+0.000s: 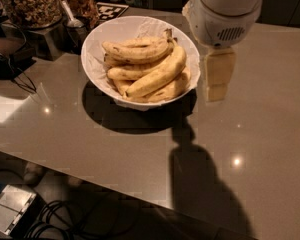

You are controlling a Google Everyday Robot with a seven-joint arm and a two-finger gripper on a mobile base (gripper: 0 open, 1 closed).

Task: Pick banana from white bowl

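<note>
**Hanging Beside the Bowl of Bananas**

Camera view. Looking down on a grey counter [115, 149]. Finding the claw [219, 79] hanging above it, just right of the white bowl [96, 44] and apart from its rim. Seeing the claw only as one pale block under the rounded white arm housing [225, 9], so not being able to tell how far open it is. Seeing nothing in its grip.

Spotting the banana [160, 74] lying inside the white bowl, on top of the heap. Tracing it slantwise from the lower left up to its dark stem near the far right rim. Noting a shorter banana [135, 51] lying across the heap behind it and touching it, with others tucked beneath. Catching crinkled white lining [140, 26] along the bowl's far wall.

Noticing a dark shadow [135, 119] pooling on the counter in front of the bowl. Picking out a jar of nuts [27, 4] at the far left corner, a metal scoop [70, 14] beside it, and a black-and-white marker tag [111, 9] behind the bowl. Glimpsing black cables [55, 219] on the floor below the counter's near edge.
</note>
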